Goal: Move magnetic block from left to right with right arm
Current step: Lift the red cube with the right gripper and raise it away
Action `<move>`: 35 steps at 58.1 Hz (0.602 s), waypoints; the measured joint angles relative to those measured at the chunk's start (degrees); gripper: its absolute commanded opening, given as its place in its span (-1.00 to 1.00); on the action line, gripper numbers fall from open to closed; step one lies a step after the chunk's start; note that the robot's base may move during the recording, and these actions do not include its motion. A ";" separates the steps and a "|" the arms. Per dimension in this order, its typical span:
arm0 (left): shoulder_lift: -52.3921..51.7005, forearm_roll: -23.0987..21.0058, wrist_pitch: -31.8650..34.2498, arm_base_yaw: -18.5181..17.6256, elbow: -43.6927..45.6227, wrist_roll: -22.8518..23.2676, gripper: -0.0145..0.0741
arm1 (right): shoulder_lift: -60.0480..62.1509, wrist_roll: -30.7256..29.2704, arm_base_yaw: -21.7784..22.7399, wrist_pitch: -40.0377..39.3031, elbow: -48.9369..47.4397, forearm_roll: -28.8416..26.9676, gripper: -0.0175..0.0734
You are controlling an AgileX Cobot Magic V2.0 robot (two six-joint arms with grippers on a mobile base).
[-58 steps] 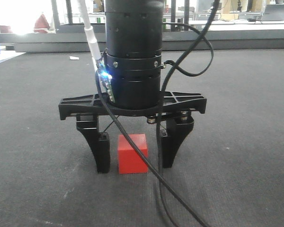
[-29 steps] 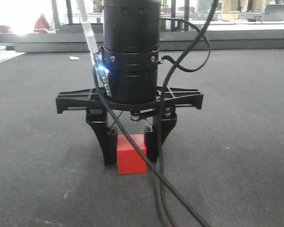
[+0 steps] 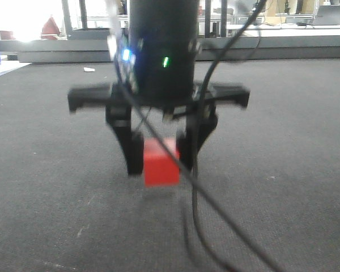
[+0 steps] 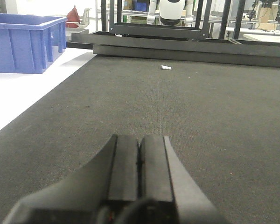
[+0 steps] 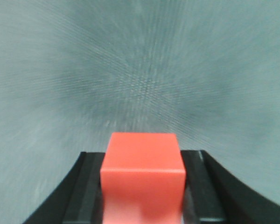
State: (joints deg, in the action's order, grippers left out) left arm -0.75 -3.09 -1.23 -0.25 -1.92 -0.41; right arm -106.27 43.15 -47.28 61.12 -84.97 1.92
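Robotics lab or test bay. Left wrist view: dark ribbed mat (image 4: 200, 107) as the work surface, blue plastic crate (image 4: 25, 43) at 10 o'clock. Black steel frame (image 4: 177, 44) at 12, white robot (image 4: 171, 11) behind it. Benches (image 4: 266, 35) at 2.

From where I stand, nothing can be read: no lettering, numbers, labels or brand marks show on any surface.
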 measured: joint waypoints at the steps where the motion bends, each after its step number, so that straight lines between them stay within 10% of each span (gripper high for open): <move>1: 0.00 0.00 0.00 0.00 0.00 0.00 -0.96 | 0.58 -0.26 0.00 -0.16 0.24 0.27 0.14; 18: 0.00 0.00 0.00 0.00 0.00 0.00 -0.96 | 13.73 -3.99 2.10 -5.18 13.29 2.60 0.14; 35: 0.00 0.00 0.00 0.00 0.00 0.00 -0.96 | 32.04 -21.83 12.57 -14.16 30.58 -1.92 0.14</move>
State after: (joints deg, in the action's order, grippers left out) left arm -0.75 -3.09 -1.23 -0.25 -1.92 -0.41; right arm -74.24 21.31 -34.71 46.96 -54.39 0.00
